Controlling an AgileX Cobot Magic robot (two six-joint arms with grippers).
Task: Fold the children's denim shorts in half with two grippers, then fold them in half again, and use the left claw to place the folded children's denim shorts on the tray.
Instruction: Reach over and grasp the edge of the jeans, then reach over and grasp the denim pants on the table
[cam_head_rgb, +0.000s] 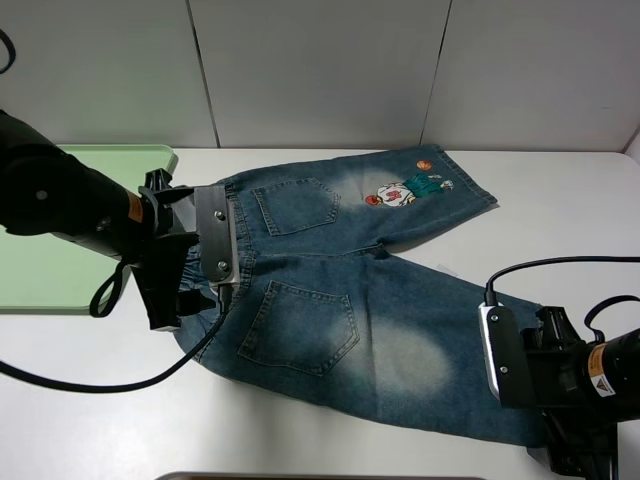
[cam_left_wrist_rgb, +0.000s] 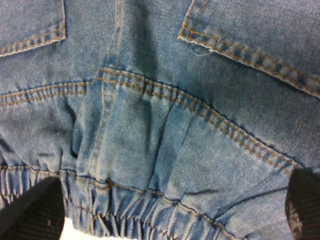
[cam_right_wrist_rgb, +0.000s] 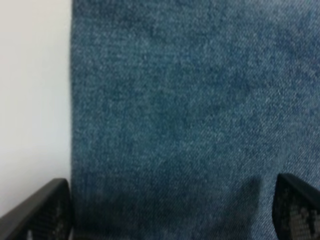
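- The children's denim shorts lie spread out, pockets up, mid-frame on the white surface.
- The left hand gapes wide over the waistband, gripping nothing.
- The right hand is wide open and empty at the lower-right leg hem.
- The tray lies at the left edge.

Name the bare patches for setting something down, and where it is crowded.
Bare: the table near left, in front of the shorts; far right, beside the printed leg; the tray. Crowded: the middle, under the shorts.

Bright even light, blurred right wrist close-up
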